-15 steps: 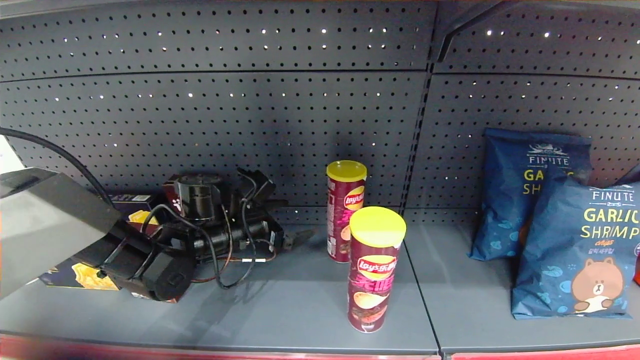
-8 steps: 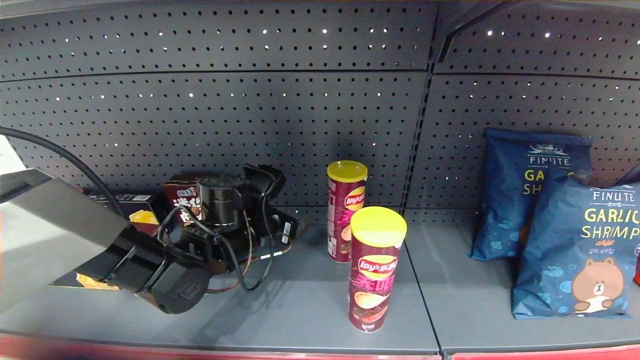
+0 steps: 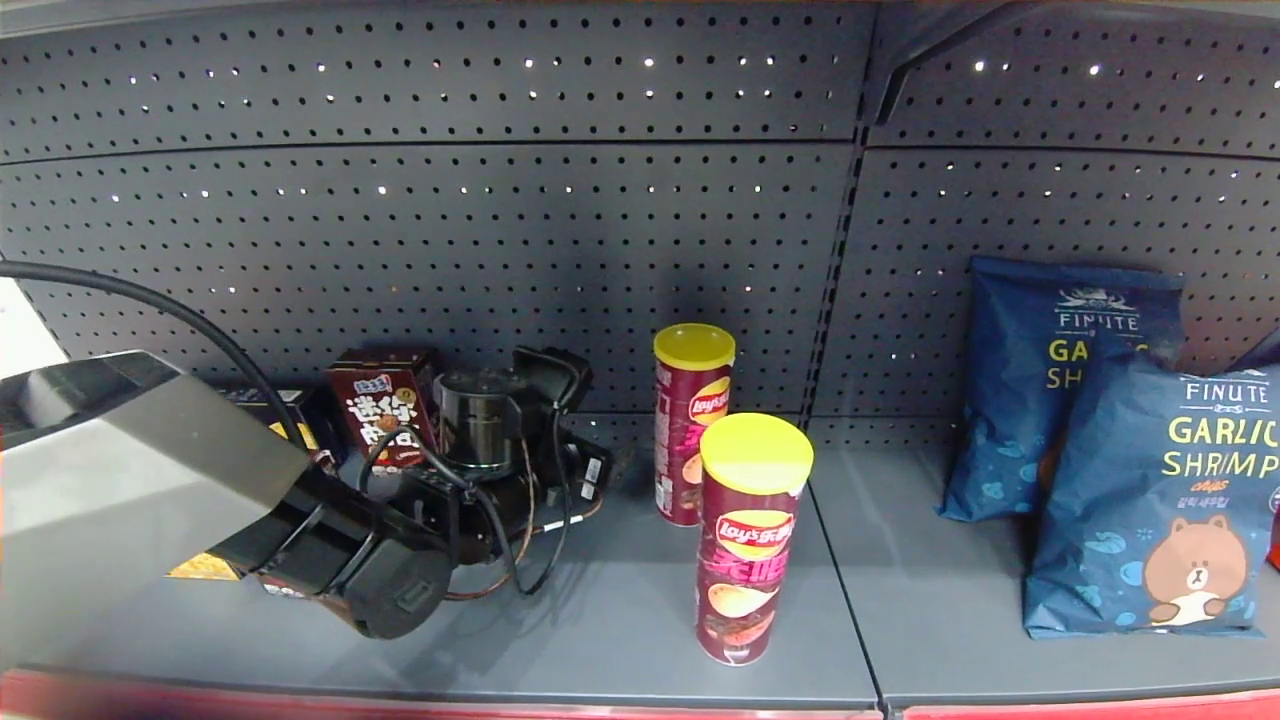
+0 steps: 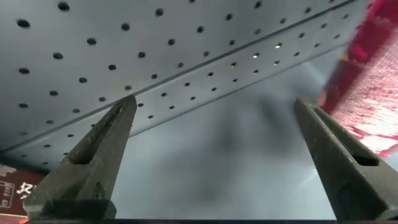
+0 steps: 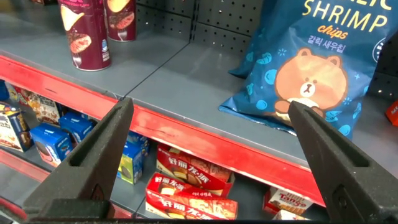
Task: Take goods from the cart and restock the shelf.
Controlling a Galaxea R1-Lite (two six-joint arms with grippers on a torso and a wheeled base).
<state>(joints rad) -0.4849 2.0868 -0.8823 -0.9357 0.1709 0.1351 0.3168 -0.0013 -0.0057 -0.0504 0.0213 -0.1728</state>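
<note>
The left gripper (image 4: 214,104) lay low on the shelf (image 3: 620,610), fingers wide and empty. It should draw back straight, touching neither the box (image 3: 385,405) nor the can (image 3: 692,430). The right gripper (image 5: 210,106) had its fingers wide too.

On the shelf (image 3: 600,620) the left arm (image 3: 390,570) is stretched in front of an upright box (image 3: 385,412), one can (image 3: 752,540) is stood before another (image 3: 692,430), and two bags (image 3: 1150,500) are leaned rightward.

Chip cans (image 3: 745,570) are maroon with yellow lids (image 3: 756,452); the snack bag (image 3: 1125,500) is blue with a brown bear (image 3: 1190,572).
</note>
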